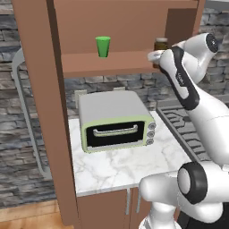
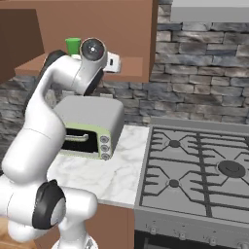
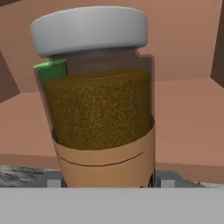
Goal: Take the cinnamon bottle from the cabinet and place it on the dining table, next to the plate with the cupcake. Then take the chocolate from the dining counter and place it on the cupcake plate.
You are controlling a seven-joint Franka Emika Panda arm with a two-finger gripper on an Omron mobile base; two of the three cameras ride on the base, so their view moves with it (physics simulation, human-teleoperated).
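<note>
The cinnamon bottle (image 3: 100, 109), a brown jar with a pale grey cap, is held upright just in front of the right end of the cabinet (image 1: 44, 89) shelf (image 1: 107, 62). In the left base view the bottle (image 1: 161, 44) sits just behind my hand. My gripper (image 3: 107, 179) is in front of the shelf, with one fingertip close against each side of the jar's base, shut on it. From the left base my gripper (image 1: 155, 56) is at shelf height. In the right base view the hand (image 2: 113, 62) points into the cabinet. The dining table, plate, cupcake and chocolate are out of view.
A green cup (image 1: 103, 46) stands mid-shelf, left of the bottle. Below the shelf a pale green toaster oven (image 1: 115, 120) sits on a marble kitchen counter (image 1: 125, 165). A gas stove (image 2: 199, 165) lies to the right. The open cabinet door with its grey handle (image 1: 27, 112) stands at the left.
</note>
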